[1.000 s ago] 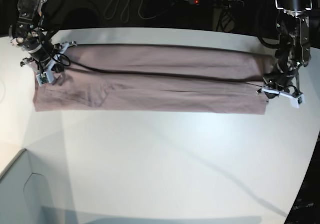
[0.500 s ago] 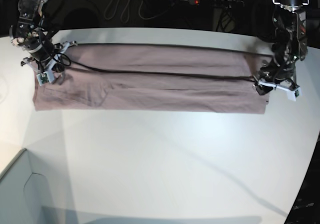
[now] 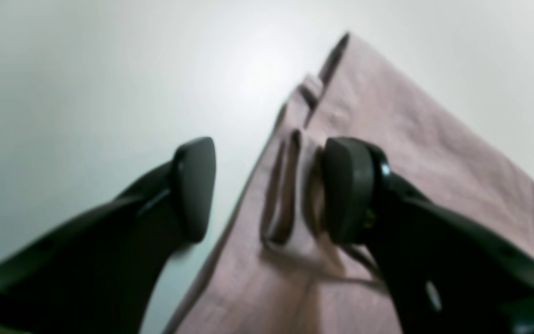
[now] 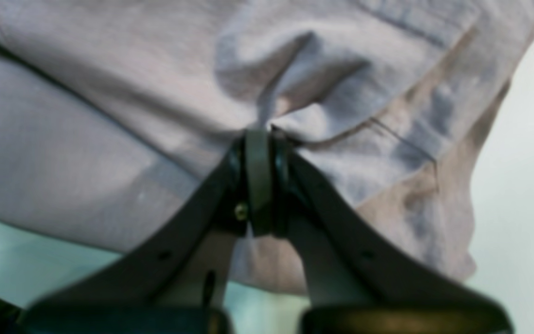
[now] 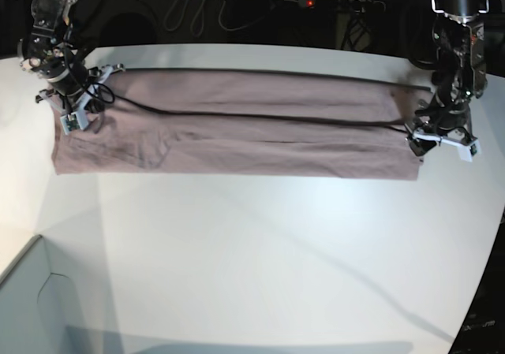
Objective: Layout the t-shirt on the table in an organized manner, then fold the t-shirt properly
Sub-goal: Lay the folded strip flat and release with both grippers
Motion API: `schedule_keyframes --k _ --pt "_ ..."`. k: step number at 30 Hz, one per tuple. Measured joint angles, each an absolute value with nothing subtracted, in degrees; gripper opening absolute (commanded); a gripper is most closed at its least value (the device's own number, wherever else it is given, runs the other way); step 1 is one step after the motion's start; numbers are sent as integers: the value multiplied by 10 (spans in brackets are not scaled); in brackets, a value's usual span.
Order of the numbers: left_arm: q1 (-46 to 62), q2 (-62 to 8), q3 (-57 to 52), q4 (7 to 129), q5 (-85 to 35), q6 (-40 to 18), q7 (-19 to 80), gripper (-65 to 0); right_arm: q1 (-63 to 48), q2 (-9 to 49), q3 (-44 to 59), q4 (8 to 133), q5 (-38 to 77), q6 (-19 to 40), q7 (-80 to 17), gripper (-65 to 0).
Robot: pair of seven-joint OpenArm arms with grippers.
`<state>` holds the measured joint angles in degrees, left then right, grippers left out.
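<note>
Lying as a long folded band across the far side of the table [image 5: 260, 259], the t-shirt [image 5: 237, 133] is mid-fold: the right gripper [image 4: 260, 134] pinches its end, the left gripper [image 3: 267, 190] gapes wide, empty; next probably needs a fresh grasp.

Under my hands the t-shirt [image 5: 237, 129] is a plain dusty mauve-pink, no print, only darker shadow lines along its folds. The table [image 5: 260, 251] beyond my fingers is matte white. My left gripper [image 3: 267, 190] and right gripper [image 4: 258, 181] have black fingers. A pale grey box corner [image 5: 28, 307] sits nearer the camera.
</note>
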<state>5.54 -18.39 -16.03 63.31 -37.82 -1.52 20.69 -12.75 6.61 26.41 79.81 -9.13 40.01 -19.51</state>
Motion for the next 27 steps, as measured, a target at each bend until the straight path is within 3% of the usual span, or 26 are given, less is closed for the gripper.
schedule_keyframes --k 6,11,15,22,27 --pt "55 -182 -160 632 -378 -15 205 -318 -128 66 264 798 -91 400 -195 -650" --pt "56 -176 -161 631 -376 -13 203 -472 -128 66 264 798 -91 400 -195 -650" --pt "55 -156 -162 631 -378 -13 193 -650 -129 66 264 798 -91 400 -195 -650" --pt "52 -155 -162 636 -381 -13 203 -650 -130 58 264 798 -91 400 -195 -650" --pt "74 -150 -159 709 -374 5 253 -650 -129 59 264 798 -91 400 -195 -650"
